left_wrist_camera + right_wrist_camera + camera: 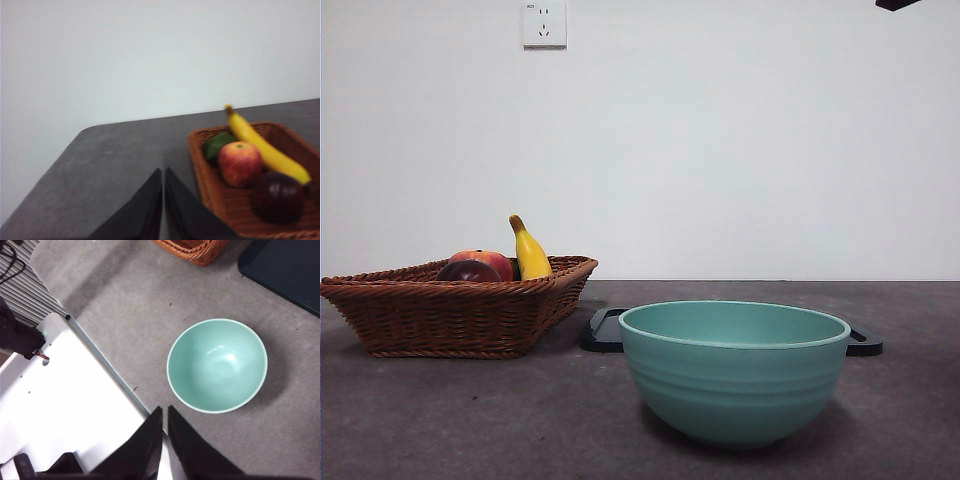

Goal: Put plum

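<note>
The plum (pixel 278 196) lies in the wicker basket (pixel 460 310) beside the apple (pixel 240 163), at nine o'clock from the green bowl (pixel 734 368). Both the left pincer (pixel 163 172) and the right pincer (pixel 164 411) are clenched, empty.

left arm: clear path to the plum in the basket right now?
Probably yes. The plum lies uncovered in the open-topped basket, with the banana and apple beside it, not over it. The left gripper, jaws shut, sits just off the basket, nothing between.
</note>
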